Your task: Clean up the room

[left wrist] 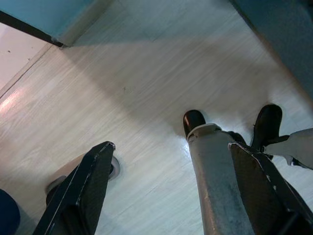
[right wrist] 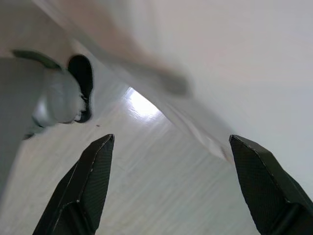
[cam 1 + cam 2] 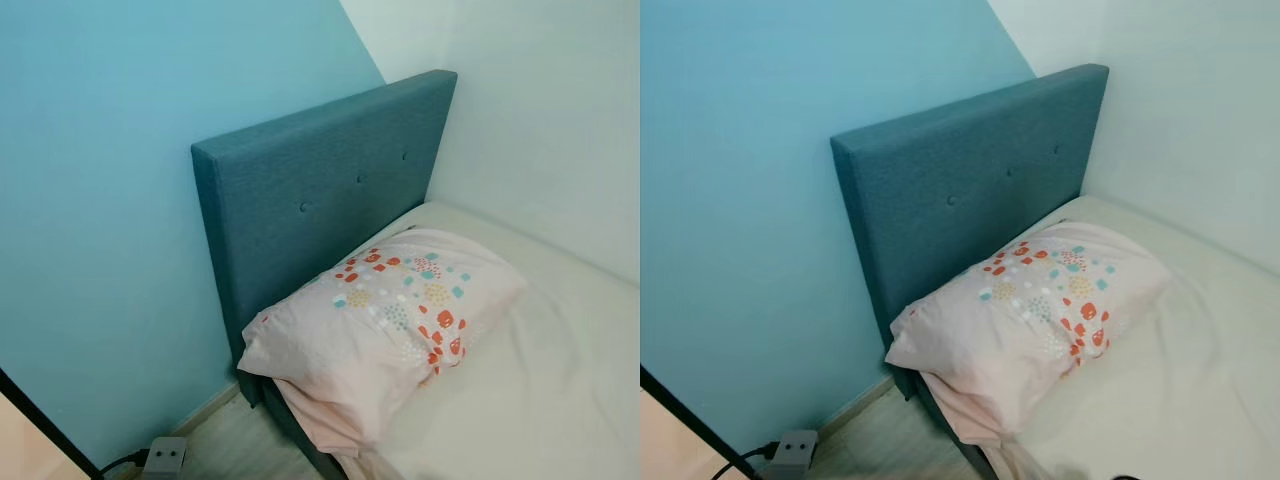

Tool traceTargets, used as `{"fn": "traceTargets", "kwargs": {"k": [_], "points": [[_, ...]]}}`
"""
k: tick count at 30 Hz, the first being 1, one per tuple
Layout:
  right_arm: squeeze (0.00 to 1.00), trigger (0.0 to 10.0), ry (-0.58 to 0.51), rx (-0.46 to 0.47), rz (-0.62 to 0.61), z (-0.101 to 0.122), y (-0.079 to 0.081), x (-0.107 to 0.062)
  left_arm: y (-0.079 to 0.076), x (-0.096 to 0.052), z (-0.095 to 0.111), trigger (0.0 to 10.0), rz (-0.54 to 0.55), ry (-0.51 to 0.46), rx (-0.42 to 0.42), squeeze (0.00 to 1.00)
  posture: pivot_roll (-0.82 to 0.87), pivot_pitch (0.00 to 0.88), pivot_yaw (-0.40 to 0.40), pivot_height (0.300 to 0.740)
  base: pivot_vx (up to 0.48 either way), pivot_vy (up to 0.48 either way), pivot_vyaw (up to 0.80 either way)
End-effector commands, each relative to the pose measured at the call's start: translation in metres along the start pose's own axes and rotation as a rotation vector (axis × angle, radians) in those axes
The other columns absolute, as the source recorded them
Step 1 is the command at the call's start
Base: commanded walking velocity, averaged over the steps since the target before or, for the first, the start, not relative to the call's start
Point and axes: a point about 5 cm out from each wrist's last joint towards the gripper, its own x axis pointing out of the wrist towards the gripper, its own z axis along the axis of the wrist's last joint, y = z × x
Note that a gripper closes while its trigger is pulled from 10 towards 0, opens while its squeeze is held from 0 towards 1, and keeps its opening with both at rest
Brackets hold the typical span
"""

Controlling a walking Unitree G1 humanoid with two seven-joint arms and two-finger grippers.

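A pale pink pillow (image 3: 390, 320) with orange and teal dots lies at the head of the bed, its corner hanging over the mattress edge. Behind it stands the teal upholstered headboard (image 3: 320, 190). The cream sheet (image 3: 540, 390) covers the mattress. My left gripper (image 1: 171, 191) hangs open over the pale wooden floor (image 1: 122, 83), with my own leg and black feet (image 1: 193, 121) beyond it. My right gripper (image 2: 171, 186) is open too, hanging above the floor next to the white bedding (image 2: 244, 68).
A blue wall (image 3: 100, 200) runs on the left and a white wall (image 3: 540, 110) on the right. A grey part of my left arm with a black cable shows above the floor by the skirting. A dark frame edge (image 3: 40, 425) crosses the lower left corner.
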Motion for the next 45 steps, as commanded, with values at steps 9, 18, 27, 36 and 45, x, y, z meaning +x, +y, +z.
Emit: {"fn": "traceTargets", "kwargs": {"k": [9,18,27,36,45], "points": [[0.00,10.0,-0.008,0.028,0.008,0.007,0.017,0.002,0.002,-0.001,-0.007,10.0,-0.004,0.038,0.023,0.00,-0.07,0.000,-0.020,0.740,0.000,0.000,0.00],[0.00,10.0,0.005,0.034,0.021,0.001,0.026,0.001,-0.002,0.000,0.000,10.0,-0.007,0.020,0.045,0.00,-0.06,0.000,-0.004,0.740,0.000,0.000,0.00],[0.00,10.0,0.019,0.054,0.005,-0.002,0.014,0.001,-0.010,-0.001,-0.013,10.0,-0.021,0.052,0.066,0.00,-0.07,0.000,0.022,0.740,0.000,0.000,0.00],[0.00,10.0,0.016,0.047,-0.002,0.003,0.008,0.001,-0.014,-0.001,-0.016,10.0,-0.026,0.056,0.082,0.00,-0.08,0.000,0.014,0.740,0.000,0.000,0.00],[0.00,10.0,-0.006,0.048,-0.011,0.015,0.006,0.002,-0.009,-0.001,-0.010,10.0,-0.020,0.031,0.054,0.00,-0.07,0.000,-0.001,0.740,0.000,0.000,0.00]]}}
